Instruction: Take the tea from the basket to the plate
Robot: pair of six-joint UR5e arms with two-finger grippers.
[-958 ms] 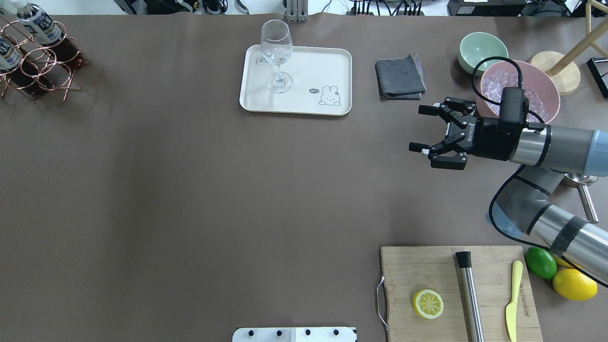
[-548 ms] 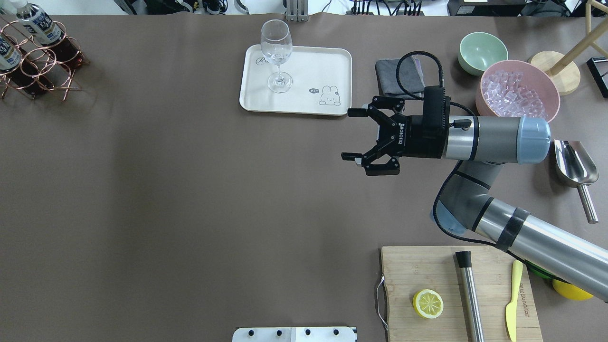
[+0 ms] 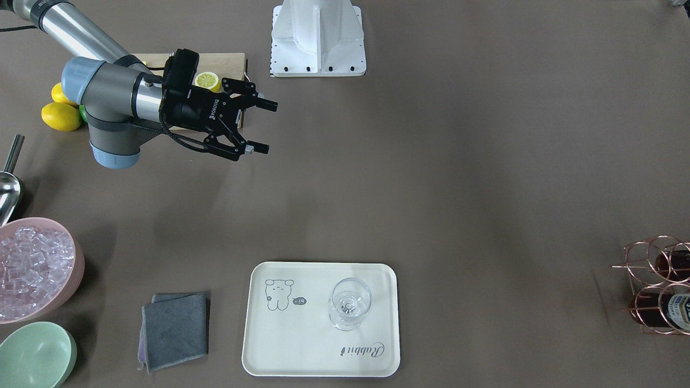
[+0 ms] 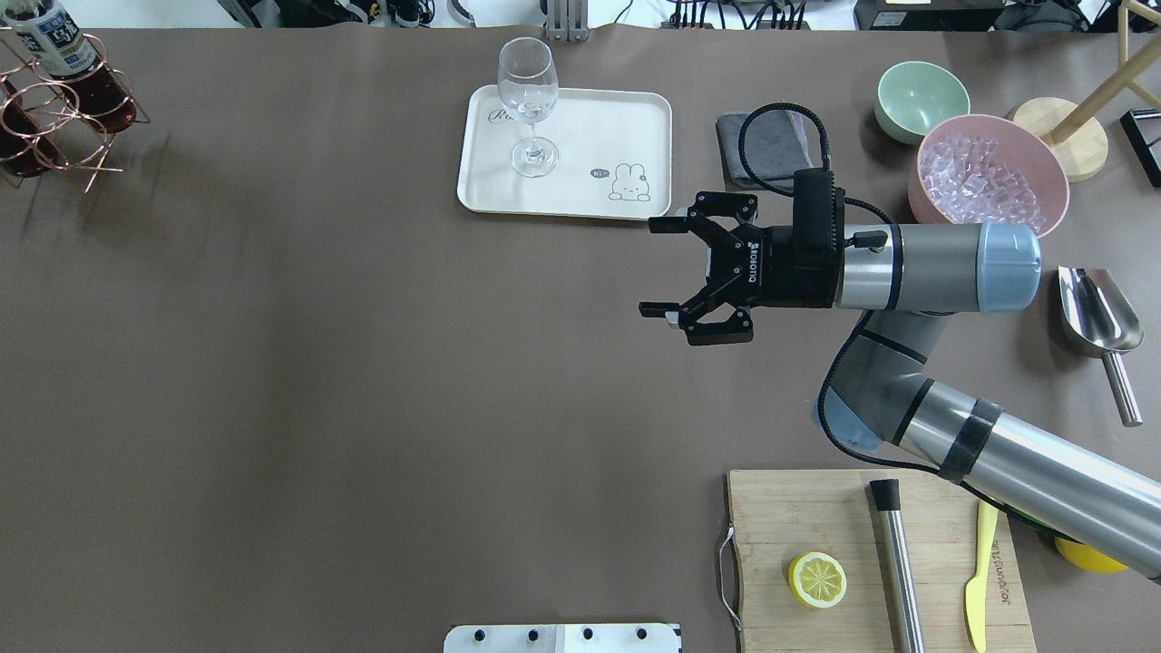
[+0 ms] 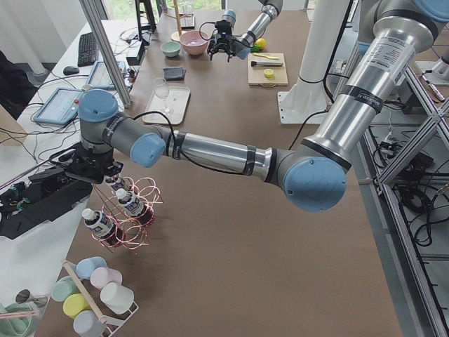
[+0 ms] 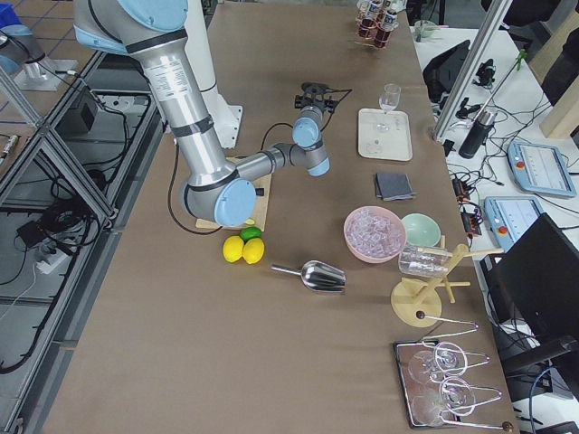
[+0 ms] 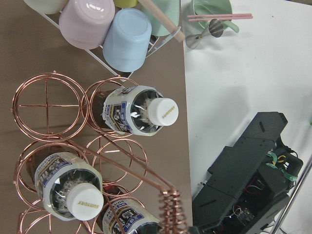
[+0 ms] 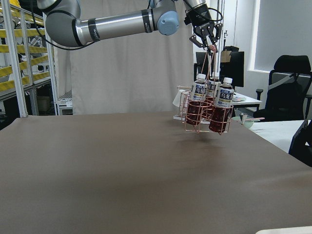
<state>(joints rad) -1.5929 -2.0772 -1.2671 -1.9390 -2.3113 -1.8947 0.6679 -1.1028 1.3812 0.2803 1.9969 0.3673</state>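
Observation:
The basket (image 4: 56, 127), a copper wire rack, hangs tilted at the table's far left corner with three tea bottles (image 8: 200, 93) standing in its rings. My left gripper (image 8: 208, 40) is shut on the top of its tall wire handle (image 7: 170, 214). White caps (image 7: 162, 111) and pale labels show from above. The cream plate (image 4: 594, 136) lies at the back middle and bears a wine glass (image 4: 528, 100). My right gripper (image 4: 648, 267) hovers open and empty just right of the plate's near right corner, pointing left.
A grey cloth (image 3: 175, 328), a green bowl (image 4: 921, 95) and a pink bowl of ice (image 4: 989, 172) sit right of the plate. A metal scoop (image 4: 1097, 317) and a cutting board (image 4: 816, 517) with half a lemon lie nearer. A rack of cups (image 7: 126, 39) stands beside the basket.
The basket has shifted toward the far left corner and now tilts. My right gripper swung left from beside the pink bowl to near the plate's corner, still open.

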